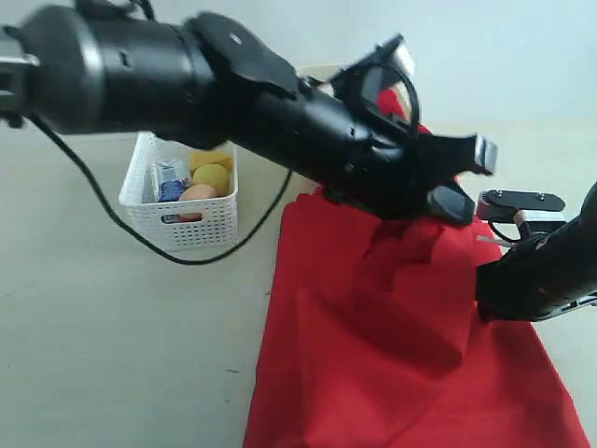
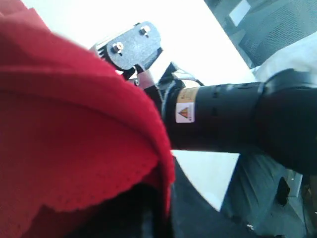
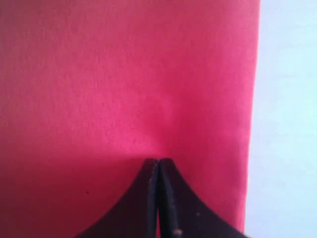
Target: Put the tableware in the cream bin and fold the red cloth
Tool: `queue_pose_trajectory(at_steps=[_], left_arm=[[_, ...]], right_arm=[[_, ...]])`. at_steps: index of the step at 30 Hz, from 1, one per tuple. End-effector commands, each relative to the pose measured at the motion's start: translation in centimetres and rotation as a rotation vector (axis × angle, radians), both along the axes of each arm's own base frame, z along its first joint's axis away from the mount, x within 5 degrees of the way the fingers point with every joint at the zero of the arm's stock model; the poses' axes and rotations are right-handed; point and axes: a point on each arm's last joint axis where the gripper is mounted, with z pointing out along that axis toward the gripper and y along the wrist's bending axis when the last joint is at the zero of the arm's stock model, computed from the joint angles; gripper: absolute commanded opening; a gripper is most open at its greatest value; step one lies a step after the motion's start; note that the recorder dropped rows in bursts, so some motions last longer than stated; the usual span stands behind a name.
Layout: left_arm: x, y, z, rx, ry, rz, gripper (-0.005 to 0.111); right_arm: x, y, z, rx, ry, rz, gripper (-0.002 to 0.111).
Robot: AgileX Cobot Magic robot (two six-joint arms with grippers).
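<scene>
The red cloth [image 1: 392, 345] lies spread on the right half of the pale surface [image 1: 93, 355], running from the middle of the scene to the near edge. It is rumpled at its far end and flatter nearer. A fold of it rises off the surface at the far end, showing red beyond the left arm [image 1: 280, 103].

In the left wrist view the cloth's scalloped edge hangs bunched right across the left gripper [image 1: 457, 177]. Its jaws are closed and appear clamped on that raised fold, though the cloth hides the fingers themselves.

The right gripper [image 3: 158, 166] points down onto a flat stretch of cloth near the right-hand edge, with its two fingers pressed together. Whether any fabric is pinched between them cannot be told. Its arm [image 1: 546, 271] reaches in from the right, low over the cloth.

Left of the cloth and farther back stands a white lattice basket [image 1: 177, 224]. It holds a yellow piece [image 1: 213, 175], an egg [image 1: 198, 193] and a small blue-white carton [image 1: 168, 179]. A black cable [image 1: 140, 238] loops over the surface just in front of it.
</scene>
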Motion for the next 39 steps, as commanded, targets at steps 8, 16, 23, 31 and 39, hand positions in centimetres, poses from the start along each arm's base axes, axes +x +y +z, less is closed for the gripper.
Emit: queue_pose_trajectory(at_steps=[8, 16, 23, 31, 39], left_arm=[[1.1, -3.3, -6.8, 0.075, -0.023, 0.087, 0.0], [1.5, -3.3, -6.9, 0.069, -0.037, 0.126, 0.0], [1.8, -3.3, -7.0, 0.059, -0.032, 0.161, 0.0], [1.1, -4.6, -7.8, 0.065, -0.079, 0.116, 0.072], [0.1, -2.9, -2.1, 0.195, -0.257, -0.194, 0.081]], right_arm=[[-0.8, -0.8, 2.9, 0.018, 0.01, 0.009, 0.0], [-0.8, -4.8, 9.7, -0.209, 0.046, -0.08, 0.0], [-1.3, -7.6, 13.3, -0.519, 0.14, -0.153, 0.0], [-0.6, -6.6, 13.3, -0.402, 0.08, -0.163, 0.0], [-0.2, -5.3, 13.1, -0.274, 0.043, -0.076, 0.0]])
